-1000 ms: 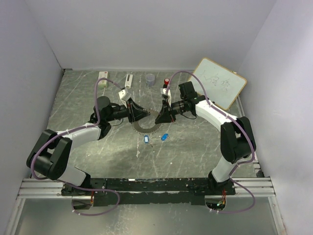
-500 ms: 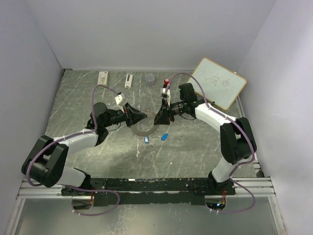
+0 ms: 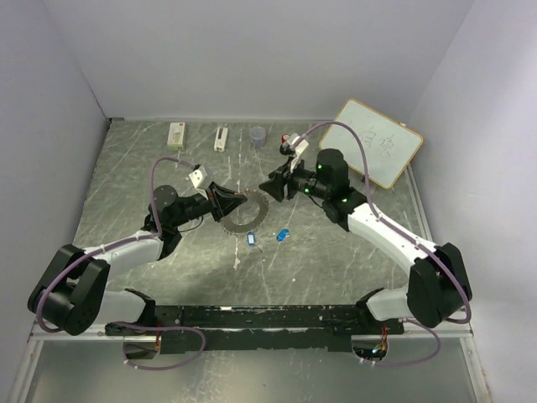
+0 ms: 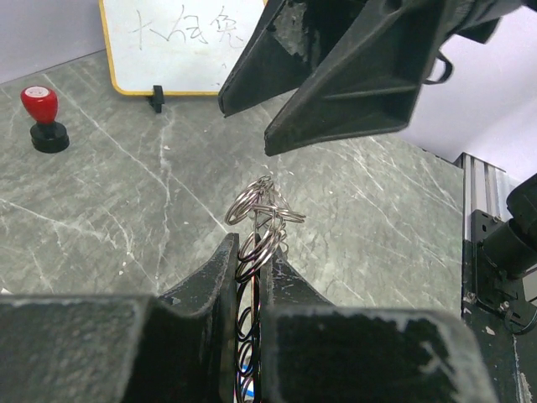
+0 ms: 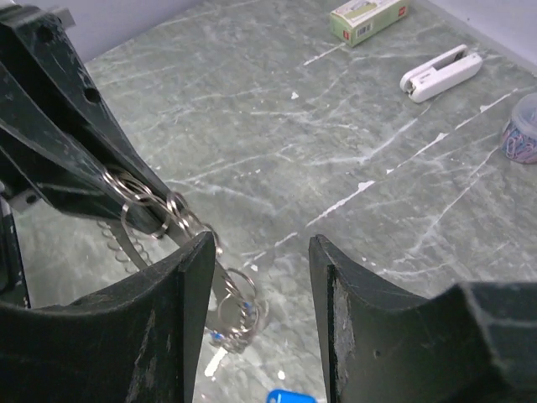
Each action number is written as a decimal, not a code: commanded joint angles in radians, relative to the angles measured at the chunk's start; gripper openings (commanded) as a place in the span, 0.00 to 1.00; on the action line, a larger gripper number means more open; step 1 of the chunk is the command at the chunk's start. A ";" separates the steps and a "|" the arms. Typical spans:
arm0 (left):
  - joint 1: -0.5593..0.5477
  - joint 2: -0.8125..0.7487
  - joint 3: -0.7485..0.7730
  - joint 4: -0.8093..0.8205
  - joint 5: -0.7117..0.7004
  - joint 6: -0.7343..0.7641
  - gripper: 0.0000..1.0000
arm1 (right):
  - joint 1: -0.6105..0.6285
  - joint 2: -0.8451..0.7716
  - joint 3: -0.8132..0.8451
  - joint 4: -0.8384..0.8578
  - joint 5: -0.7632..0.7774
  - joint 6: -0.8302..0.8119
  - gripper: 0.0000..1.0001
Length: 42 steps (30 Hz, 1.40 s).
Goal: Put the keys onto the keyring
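The keyring [image 3: 258,220], a grey toothed ring fringed with small split rings, stands on edge between the fingers of my left gripper [image 3: 237,202], which is shut on it. In the left wrist view the small rings [image 4: 262,217] stick up out of the shut left gripper [image 4: 248,245]. My right gripper [image 3: 271,186] is open, just right of the ring and not touching it. In the right wrist view the right gripper [image 5: 260,252] has table and the keyring's lower end showing in its gap, and the keyring [image 5: 155,210] hangs beside its left finger. The two blue keys [image 3: 251,239] [image 3: 283,234] lie on the table below the ring.
A whiteboard [image 3: 376,143] leans at the back right. Along the back edge sit a small box [image 3: 176,134], a white stapler [image 3: 221,138], a clear cup [image 3: 258,135] and a red-and-black knob [image 4: 39,117]. The rail [image 3: 252,317] runs along the near edge.
My right gripper has opened, let go of the ring and pulled back up. The left arm has moved only a little, with the keyring still in its grip.
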 commanded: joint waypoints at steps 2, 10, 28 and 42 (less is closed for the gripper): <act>-0.012 -0.035 -0.018 0.106 -0.011 -0.018 0.07 | 0.112 -0.045 0.002 0.002 0.322 0.047 0.49; -0.028 -0.045 -0.035 0.129 -0.008 -0.012 0.07 | 0.176 -0.144 -0.080 0.043 0.443 0.096 0.48; -0.045 0.000 -0.065 0.257 0.001 0.034 0.07 | 0.294 -0.201 -0.093 0.001 0.601 0.077 0.48; -0.040 -0.025 -0.108 0.388 0.080 0.030 0.07 | 0.291 -0.334 -0.182 -0.061 0.993 0.195 0.59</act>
